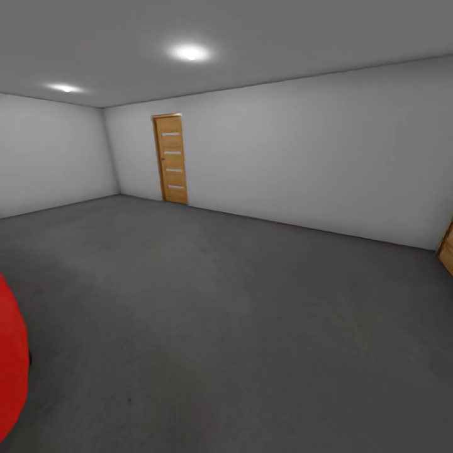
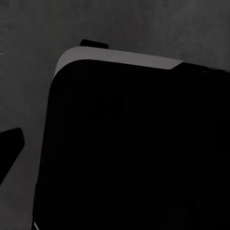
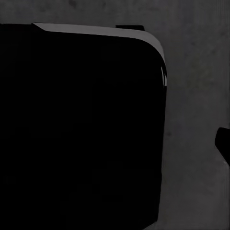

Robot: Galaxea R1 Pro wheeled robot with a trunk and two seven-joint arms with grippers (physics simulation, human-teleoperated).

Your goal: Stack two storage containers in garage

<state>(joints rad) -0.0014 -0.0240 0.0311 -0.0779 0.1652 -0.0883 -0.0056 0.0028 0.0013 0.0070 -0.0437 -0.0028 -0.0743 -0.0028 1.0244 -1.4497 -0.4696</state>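
Garage floor lies bare ahead; a red car edge shows at left, nothing stacked yet; hand states cannot be told.

Garage floor (dark grey, speckled), red car edge

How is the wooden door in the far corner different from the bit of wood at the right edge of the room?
The wooden door shows whole, upright in the far wall, with four pale slots down its face. The wooden piece at the right edge is cut off by the picture, so its shape cannot be told, and it sits lower and nearer. Both share a light orange-brown colour.
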